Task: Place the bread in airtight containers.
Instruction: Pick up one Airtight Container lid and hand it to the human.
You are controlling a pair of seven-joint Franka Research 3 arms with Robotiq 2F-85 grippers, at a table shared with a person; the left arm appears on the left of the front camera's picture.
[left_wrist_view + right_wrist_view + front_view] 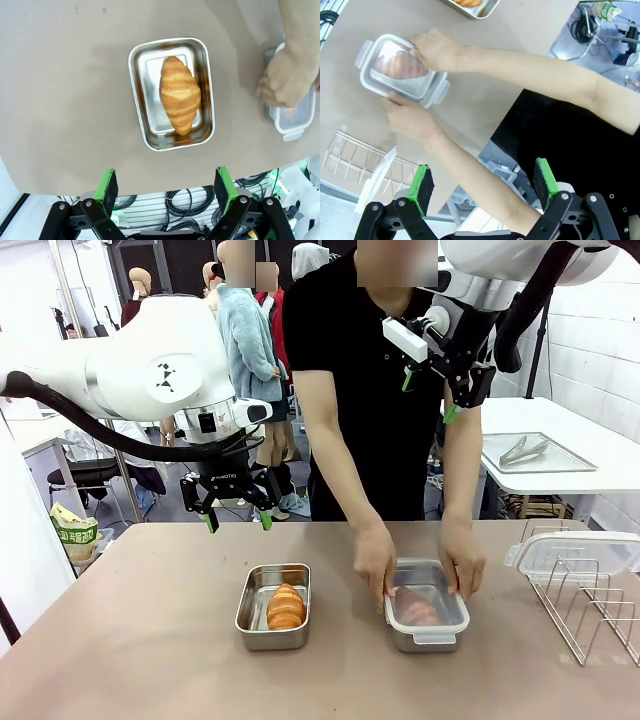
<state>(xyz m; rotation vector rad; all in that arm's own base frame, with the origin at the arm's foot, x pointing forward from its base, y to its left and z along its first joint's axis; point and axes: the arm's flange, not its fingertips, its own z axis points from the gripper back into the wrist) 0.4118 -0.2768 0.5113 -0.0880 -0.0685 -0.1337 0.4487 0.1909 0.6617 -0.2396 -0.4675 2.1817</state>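
Bread (286,606) in open tin (251,618), person's hands (375,562) pressing lid (428,608)

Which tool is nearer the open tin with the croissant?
Left. The left tool hangs open just above and behind the open tin; the right tool is raised high, over toward the person's lidded tin.

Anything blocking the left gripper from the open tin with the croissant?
Nothing visible. The left gripper, jaws open, hangs above the open tin holding the croissant; bare table lies between. The person's hand is off to the side on the lidded tin.
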